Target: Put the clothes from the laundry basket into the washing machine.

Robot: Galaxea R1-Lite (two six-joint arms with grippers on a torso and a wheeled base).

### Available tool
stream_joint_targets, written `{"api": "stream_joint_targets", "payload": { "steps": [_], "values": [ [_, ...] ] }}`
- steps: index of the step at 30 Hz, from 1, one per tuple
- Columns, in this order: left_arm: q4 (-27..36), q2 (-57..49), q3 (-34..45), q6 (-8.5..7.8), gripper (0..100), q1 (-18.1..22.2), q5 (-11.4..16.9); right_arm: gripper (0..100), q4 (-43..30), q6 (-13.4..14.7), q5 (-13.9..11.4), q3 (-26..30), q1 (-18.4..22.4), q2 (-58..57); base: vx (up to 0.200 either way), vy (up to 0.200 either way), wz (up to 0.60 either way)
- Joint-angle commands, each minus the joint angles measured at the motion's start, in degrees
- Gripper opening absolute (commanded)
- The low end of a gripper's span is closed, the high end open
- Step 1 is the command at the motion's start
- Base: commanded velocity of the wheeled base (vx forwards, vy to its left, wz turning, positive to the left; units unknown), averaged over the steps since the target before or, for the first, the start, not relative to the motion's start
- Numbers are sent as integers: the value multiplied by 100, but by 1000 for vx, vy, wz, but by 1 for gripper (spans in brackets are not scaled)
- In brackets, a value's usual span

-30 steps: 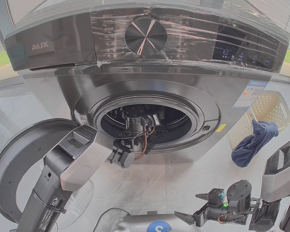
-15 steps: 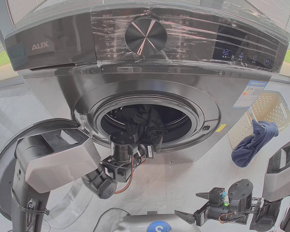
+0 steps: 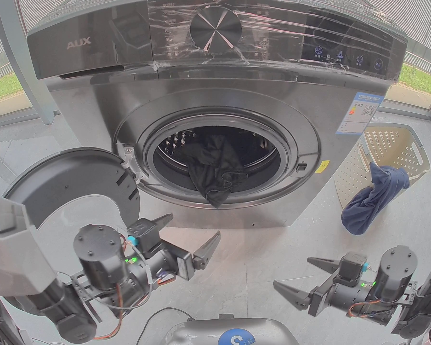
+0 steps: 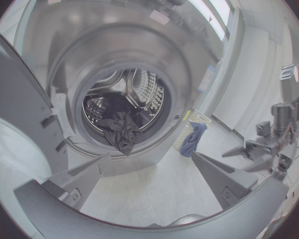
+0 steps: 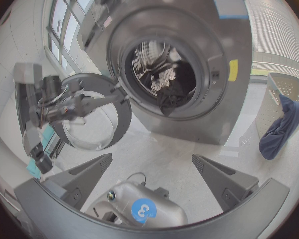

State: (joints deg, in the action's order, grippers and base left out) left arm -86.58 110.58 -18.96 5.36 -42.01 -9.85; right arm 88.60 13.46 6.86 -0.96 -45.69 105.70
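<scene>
Grey floor fronts the washing machine, whose drum hides part of the black garment; the left gripper, spread apart like the right gripper, has drawn back out.

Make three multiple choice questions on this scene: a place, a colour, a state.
1. Where is the black garment? A on the floor; B draped over the drum opening's rim; C atop the machine.
2. What colour is the cloth hanging on the laundry basket? A red; B dark blue; C white.
3. The left gripper is: A open, empty; B shut on fabric; C shut, empty.
Answers: B, it spills over the lower rim; B, navy folds hang over the basket's edge; A, its jaws stand apart with nothing between.
</scene>
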Motion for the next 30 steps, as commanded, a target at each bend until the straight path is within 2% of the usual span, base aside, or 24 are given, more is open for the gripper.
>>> {"api": "stream_joint_targets", "payload": {
  "steps": [1,6,13,17,23,25,30],
  "values": [
    [-219,-1496,982,-220,100,-106,36,100,-97,52,166,96,218,-1272,-200,0,0],
    [-219,-1671,1210,-211,100,-79,1,100,-238,87,175,96,394,-1439,-200,0,0],
    [-228,-1707,1632,-238,100,-88,9,100,-273,96,175,96,394,-1509,0,0,0],
    [-228,-1768,1720,-194,100,-88,18,100,-282,96,175,96,385,-1474,0,0,0],
    [-228,-1188,1166,-150,100,-27,27,100,-264,96,157,96,298,-1360,0,0,0],
    [-228,-511,859,-246,100,158,71,100,-238,104,157,96,289,-1228,0,0,0],
    [-254,157,419,-158,100,211,176,100,-194,104,131,96,289,-1052,0,0,0]
  ]
}}
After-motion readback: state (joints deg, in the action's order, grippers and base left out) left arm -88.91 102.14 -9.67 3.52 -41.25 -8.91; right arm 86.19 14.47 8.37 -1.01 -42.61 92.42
